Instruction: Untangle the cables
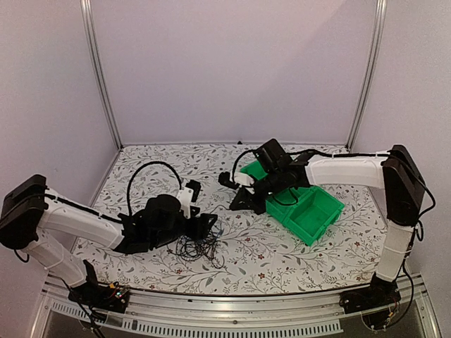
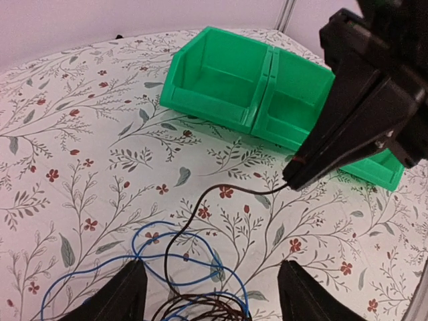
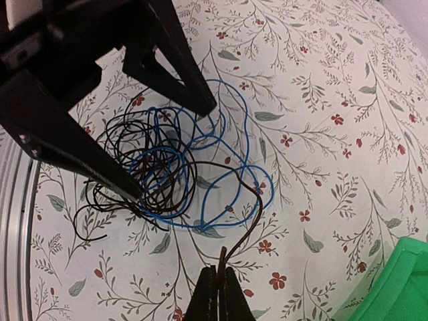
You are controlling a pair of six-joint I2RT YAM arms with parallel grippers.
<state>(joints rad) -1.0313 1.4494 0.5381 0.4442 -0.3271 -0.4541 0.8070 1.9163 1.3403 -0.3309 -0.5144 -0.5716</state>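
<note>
The cables lie in a loose tangle of thin dark-brown and blue wires on the flowered table; from above the heap sits near the front middle. My left gripper is open and straddles the near edge of the tangle, with nothing between its fingers. My right gripper is shut on one dark-brown cable that runs from the heap to its tips. In the left wrist view that right gripper pinches the end of the dark cable well above the table.
Two joined green bins stand behind the right gripper, at right of centre from above. A corner of a green bin shows in the right wrist view. The left arm is low over the table beside the tangle.
</note>
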